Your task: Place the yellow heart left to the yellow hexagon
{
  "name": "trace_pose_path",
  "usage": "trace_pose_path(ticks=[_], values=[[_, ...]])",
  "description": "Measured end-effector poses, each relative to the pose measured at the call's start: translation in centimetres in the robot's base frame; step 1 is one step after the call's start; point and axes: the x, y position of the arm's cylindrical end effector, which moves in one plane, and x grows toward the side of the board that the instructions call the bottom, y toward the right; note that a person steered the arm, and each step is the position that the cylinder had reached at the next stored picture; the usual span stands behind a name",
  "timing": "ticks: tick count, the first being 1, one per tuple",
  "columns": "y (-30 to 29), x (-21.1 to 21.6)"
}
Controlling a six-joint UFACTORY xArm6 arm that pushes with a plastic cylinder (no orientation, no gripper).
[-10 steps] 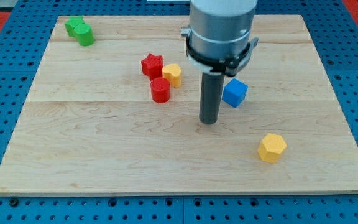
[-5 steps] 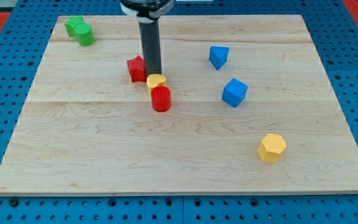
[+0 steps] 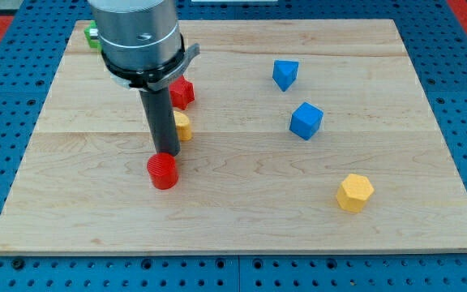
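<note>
The yellow heart lies left of the board's middle, partly hidden behind my rod. The yellow hexagon sits far off at the lower right. My tip is just to the heart's lower left and touches the top edge of a red cylinder. A red star lies just above the heart, partly hidden by the arm.
A blue block sits at the upper right of the middle, and a blue cube lies below it. A green block peeks out at the top left behind the arm. The wooden board ends near the view's bottom.
My rod has moved toward the view's bottom and to the left. The red cylinder was pushed down and left, the yellow heart shifted left and down a little, and the red star stayed near its place.
</note>
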Motion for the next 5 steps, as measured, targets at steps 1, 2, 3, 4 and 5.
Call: trace_pose_path(ticks=[1, 2, 3, 4, 5], values=[[-5.8, -2.6], [-3.6, -6.2], [5.4, -2.9], [14.0, -2.1], [16.7, -0.3]])
